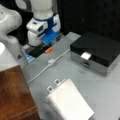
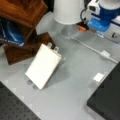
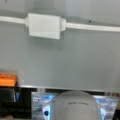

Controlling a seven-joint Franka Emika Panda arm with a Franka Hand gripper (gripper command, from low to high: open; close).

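Item, my gripper [image 1: 42, 41]: raised at the table's [image 1: 75, 72] far left edge, jaws hidden (cannot tell their state), nothing visibly held. Nearest: orange block [image 1: 48, 50], white cable [image 1: 42, 69] with inline box [image 3: 44, 25] running just beside; notebook [image 1: 70, 101] lies near, black box [image 1: 96, 51] right.

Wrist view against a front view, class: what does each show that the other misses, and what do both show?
Only the wrist view shows the white cable's connector close up. Only a front view shows the spiral notebook, black box, wooden block and the gripper raised over the grey table. Both show the white cable's connector and an orange piece.
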